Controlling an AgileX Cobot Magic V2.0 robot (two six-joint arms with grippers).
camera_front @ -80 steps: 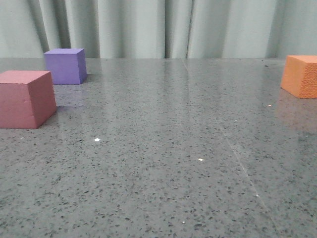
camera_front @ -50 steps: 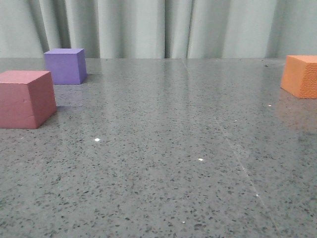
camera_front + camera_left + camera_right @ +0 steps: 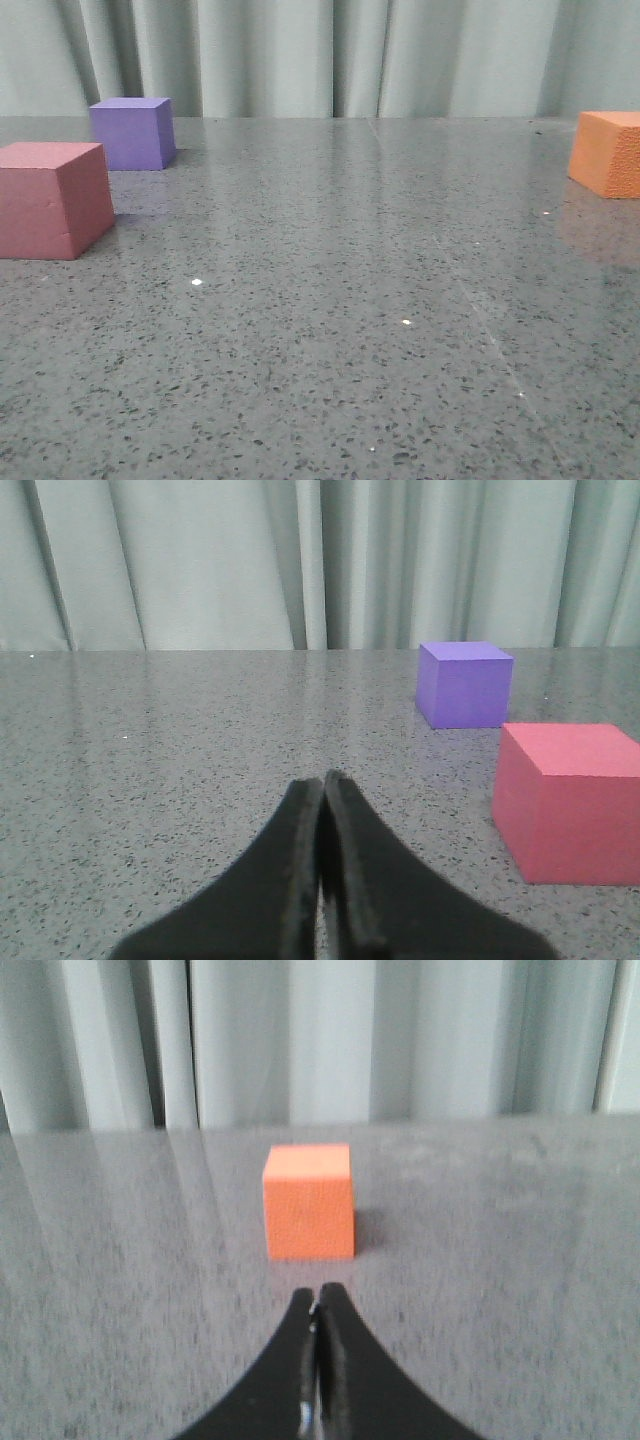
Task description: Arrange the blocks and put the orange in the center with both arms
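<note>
— Grey speckled desk (image 3: 330, 300): we list a pinkish-red cube (image 3: 52, 198) at its left edge, a purple cube (image 3: 131, 132) just behind.
— Orange cube (image 3: 608, 152): far right, apart. We log left claw (image 3: 322, 785) and right claw (image 3: 318, 1295) closed, empty.

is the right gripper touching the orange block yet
Apart. The right wrist view shows the right gripper, fingers closed together, short of the orange block, with a strip of bare table between the fingertips and the block's near face.
</note>
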